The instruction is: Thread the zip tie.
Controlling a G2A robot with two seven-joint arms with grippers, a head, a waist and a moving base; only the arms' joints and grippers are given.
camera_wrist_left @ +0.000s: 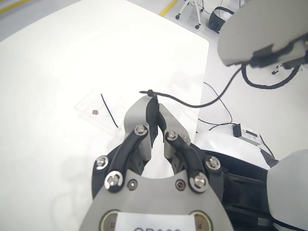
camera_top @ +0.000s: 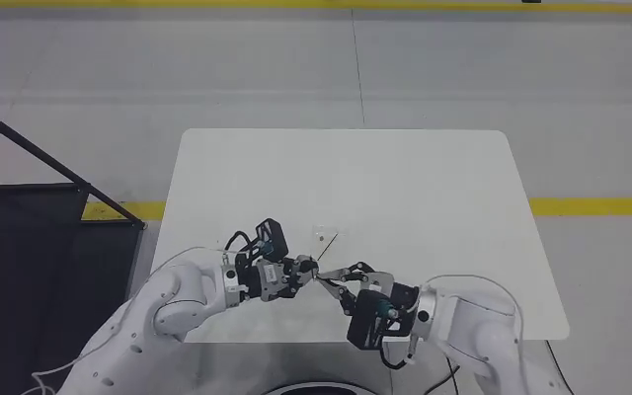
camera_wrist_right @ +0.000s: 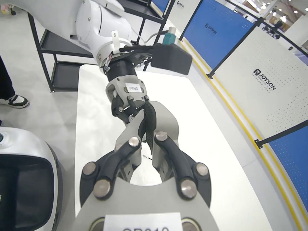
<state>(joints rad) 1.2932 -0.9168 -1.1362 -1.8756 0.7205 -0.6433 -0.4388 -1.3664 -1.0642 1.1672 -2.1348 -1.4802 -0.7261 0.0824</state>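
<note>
Zip tie point(camera_wrist_left: 150, 92): where are we finding it?

Our left gripper point(camera_wrist_left: 153, 102) is pinching it just behind the small square head, with the pads pressed on the strap. The head is poking out past the fingertips, above the table point(camera_top: 425, 188). The thin black strap is arcing away in a smooth curve toward the near edge.

And what are we making of the right gripper point(camera_wrist_right: 149, 111)?

Its ribbed black pads are lying pressed together between grey metal fingers, tip to tip with the left one. We cannot tell whether the strap's tail is running between them.

What are we noticing about the surfaces?

The table is showing as a smooth white slab with rounded corners. A clear, flat sheet point(camera_wrist_left: 84, 104) is lying on it, faint at its borders. It is carrying a short, nearly straight black strip point(camera_wrist_left: 109, 110) and a small brown speck point(camera_wrist_left: 95, 112).

How much room are we getting?

Both grippers are hovering close together by the table's near edge. The sheet is lying just beyond the fingertips, apart from them. Past it the white top is stretching wide to the far corners and to both sides.
</note>
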